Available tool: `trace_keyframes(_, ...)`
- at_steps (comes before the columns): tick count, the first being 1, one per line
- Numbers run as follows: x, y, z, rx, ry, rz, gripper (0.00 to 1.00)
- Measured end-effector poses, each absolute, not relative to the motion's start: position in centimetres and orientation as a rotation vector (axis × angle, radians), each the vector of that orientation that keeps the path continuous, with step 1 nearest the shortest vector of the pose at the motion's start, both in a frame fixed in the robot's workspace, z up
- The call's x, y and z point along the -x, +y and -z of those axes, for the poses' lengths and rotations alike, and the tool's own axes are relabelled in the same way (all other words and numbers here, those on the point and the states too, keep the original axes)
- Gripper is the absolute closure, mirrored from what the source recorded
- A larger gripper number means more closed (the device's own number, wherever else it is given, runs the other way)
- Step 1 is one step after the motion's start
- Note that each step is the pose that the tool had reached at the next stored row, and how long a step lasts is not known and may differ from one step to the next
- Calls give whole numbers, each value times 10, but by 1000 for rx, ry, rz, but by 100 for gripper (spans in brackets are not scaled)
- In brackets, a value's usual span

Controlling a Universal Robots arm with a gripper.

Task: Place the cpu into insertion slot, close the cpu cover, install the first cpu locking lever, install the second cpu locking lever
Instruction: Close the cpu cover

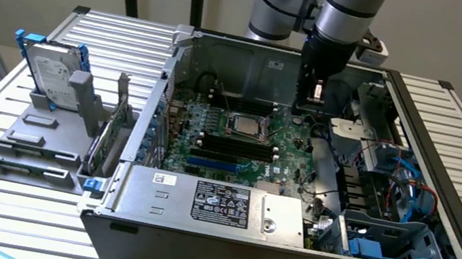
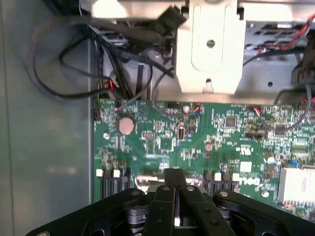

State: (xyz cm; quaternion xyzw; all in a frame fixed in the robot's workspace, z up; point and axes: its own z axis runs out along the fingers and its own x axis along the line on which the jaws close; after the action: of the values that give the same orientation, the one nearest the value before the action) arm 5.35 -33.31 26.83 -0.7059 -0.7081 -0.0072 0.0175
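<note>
**Desk:** Where does the arm stand?

**Photographer:** The gripper (image 1: 311,108) hangs inside the open computer case (image 1: 414,129), low over the green board (image 1: 288,145). It is near the board's far edge and the case's back wall.

**Desk:** And the jaws?

**Photographer:** In the wrist view the two black fingers (image 2: 162,206) meet tip to tip, leaving only a thin seam. Nothing shows between them. No chip is held there.

**Desk:** Where is the insertion slot?

**Photographer:** The insertion slot (image 1: 248,115) sits mid-board, between the two banks of long black memory slots (image 1: 238,148). From the jaws it lies toward the exterior view's left and a little toward the board's near edge. It is near the gripper but not under it.

**Desk:** How does it look?

**Photographer:** It is square, with no long axis to speak of and sides parallel to the board's edges. A silvery metal rim frames a pale grey centre. I cannot tell whether that centre is the cpu already seated, or whether the frame is the cpu cover lying flat.
</note>
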Motion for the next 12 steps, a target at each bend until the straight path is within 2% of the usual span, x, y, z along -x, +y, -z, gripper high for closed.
trace_keyframes(12,-60,-333,-250,2191,-2198,25,89)
